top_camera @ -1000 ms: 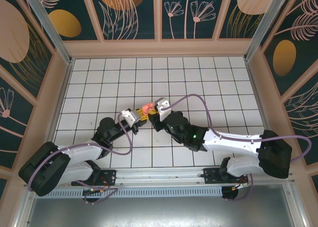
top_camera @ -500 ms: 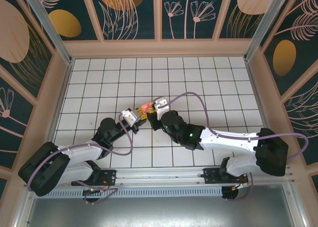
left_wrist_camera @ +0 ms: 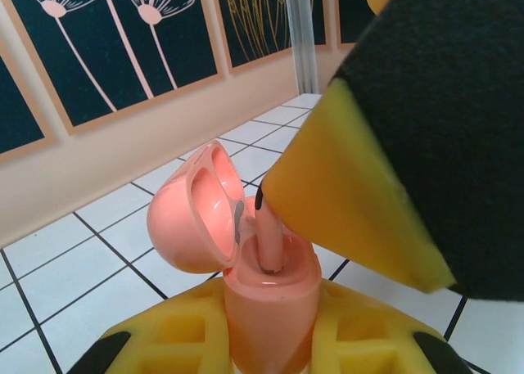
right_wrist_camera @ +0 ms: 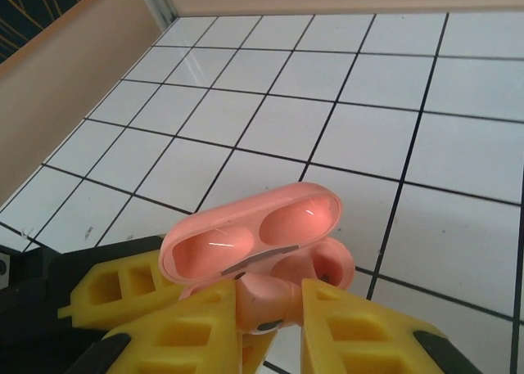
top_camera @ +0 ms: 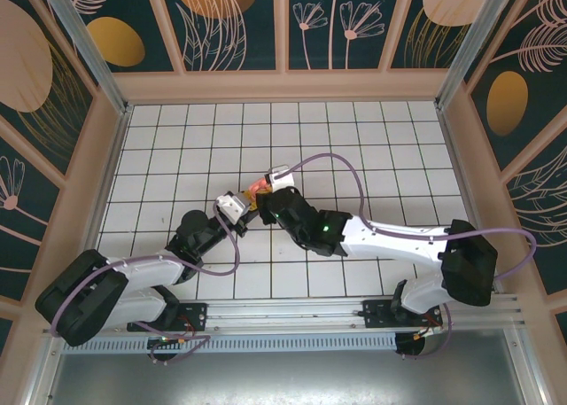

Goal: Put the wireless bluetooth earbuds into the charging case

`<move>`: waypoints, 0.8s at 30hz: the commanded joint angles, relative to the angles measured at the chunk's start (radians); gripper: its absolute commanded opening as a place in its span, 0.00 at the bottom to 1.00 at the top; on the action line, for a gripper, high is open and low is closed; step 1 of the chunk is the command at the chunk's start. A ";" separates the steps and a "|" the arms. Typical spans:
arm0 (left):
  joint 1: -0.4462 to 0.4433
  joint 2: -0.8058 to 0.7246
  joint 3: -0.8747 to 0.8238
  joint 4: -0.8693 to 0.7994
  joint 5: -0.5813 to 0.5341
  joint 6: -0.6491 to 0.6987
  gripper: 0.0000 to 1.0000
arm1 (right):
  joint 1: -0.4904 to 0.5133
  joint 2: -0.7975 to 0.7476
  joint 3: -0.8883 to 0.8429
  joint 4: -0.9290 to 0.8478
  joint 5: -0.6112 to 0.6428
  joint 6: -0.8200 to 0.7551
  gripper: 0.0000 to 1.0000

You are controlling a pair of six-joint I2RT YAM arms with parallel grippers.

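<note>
Floral walls ring tiles; right gripper holds earbud at case.

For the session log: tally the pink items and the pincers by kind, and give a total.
charging case: 1
earbud: 1
pincers: 2, the left pincer and the right pincer
total: 4

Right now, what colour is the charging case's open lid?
The lid is salmon pink; right wrist view shows it best.
</note>
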 commanded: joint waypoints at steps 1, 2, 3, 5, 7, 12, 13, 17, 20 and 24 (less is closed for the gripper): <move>-0.018 0.002 0.027 0.153 0.009 -0.012 0.13 | -0.012 0.033 0.030 -0.102 -0.048 0.106 0.21; -0.019 0.006 0.030 0.155 0.007 -0.013 0.13 | -0.018 0.033 0.033 -0.104 -0.059 0.121 0.21; -0.019 0.009 0.027 0.158 0.007 -0.014 0.13 | -0.025 0.035 0.034 -0.105 -0.071 0.138 0.21; -0.020 0.013 0.027 0.163 0.004 -0.015 0.13 | -0.033 0.033 0.035 -0.102 -0.092 0.158 0.21; -0.020 0.016 0.024 0.174 0.007 -0.020 0.13 | -0.044 0.030 0.031 -0.090 -0.118 0.168 0.21; -0.021 0.023 0.024 0.187 0.015 -0.027 0.13 | -0.064 0.019 0.006 -0.037 -0.178 0.181 0.21; -0.021 0.024 0.023 0.187 0.015 -0.029 0.13 | -0.068 0.018 0.003 -0.029 -0.187 0.181 0.21; -0.021 0.030 0.027 0.185 0.021 -0.030 0.13 | -0.076 0.013 -0.012 0.005 -0.225 0.178 0.22; -0.020 0.031 0.029 0.185 0.023 -0.031 0.13 | -0.082 0.012 -0.017 0.015 -0.239 0.178 0.23; -0.021 0.032 0.031 0.185 0.024 -0.032 0.13 | -0.082 0.012 -0.020 0.014 -0.245 0.176 0.23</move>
